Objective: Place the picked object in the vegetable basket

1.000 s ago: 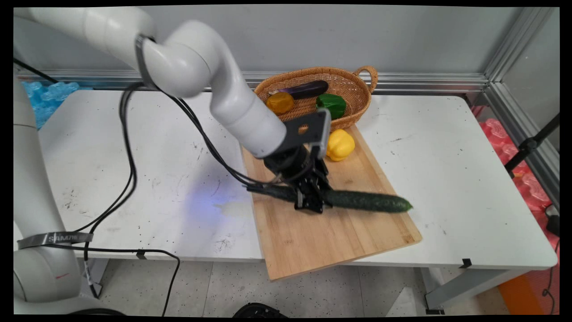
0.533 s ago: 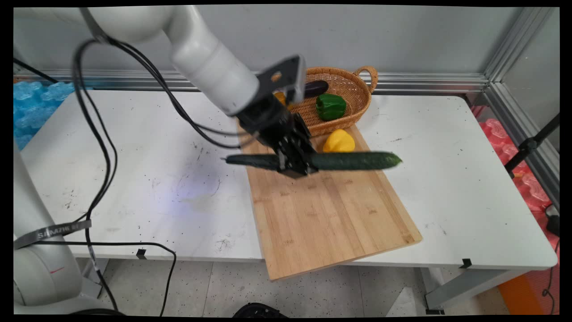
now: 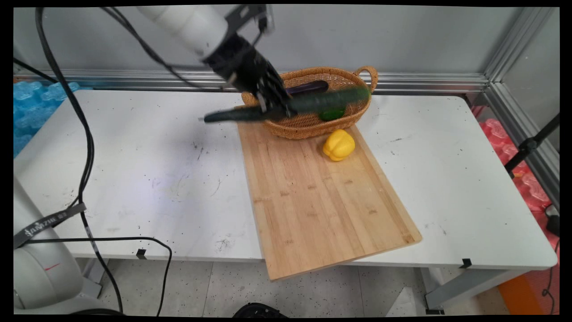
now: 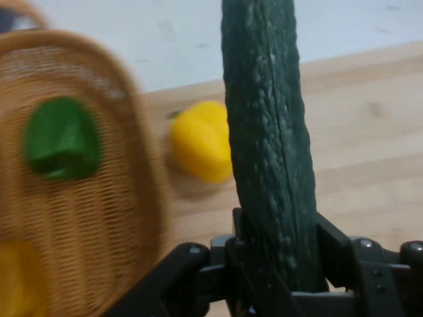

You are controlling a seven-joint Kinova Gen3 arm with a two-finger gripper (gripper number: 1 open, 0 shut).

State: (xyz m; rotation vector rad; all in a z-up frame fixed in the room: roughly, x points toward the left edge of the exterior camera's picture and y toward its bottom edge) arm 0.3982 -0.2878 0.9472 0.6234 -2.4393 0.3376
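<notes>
Gripper [image 3: 273, 105] clamped on the cucumber [image 3: 313, 102] near its middle. Since a sec ago it has lifted the cucumber off the cutting board [image 3: 321, 201] and carried it to upper centre of frame, held roughly level above the wicker basket [image 3: 357, 117] w/ green pepper [image 4: 61, 139]. Yellow pepper [image 3: 339, 144] unmoved on the board.

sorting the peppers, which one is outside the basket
The yellow bell pepper: it sits on the wooden cutting board just in front of the wicker basket, while the green bell pepper lies inside it.
</notes>
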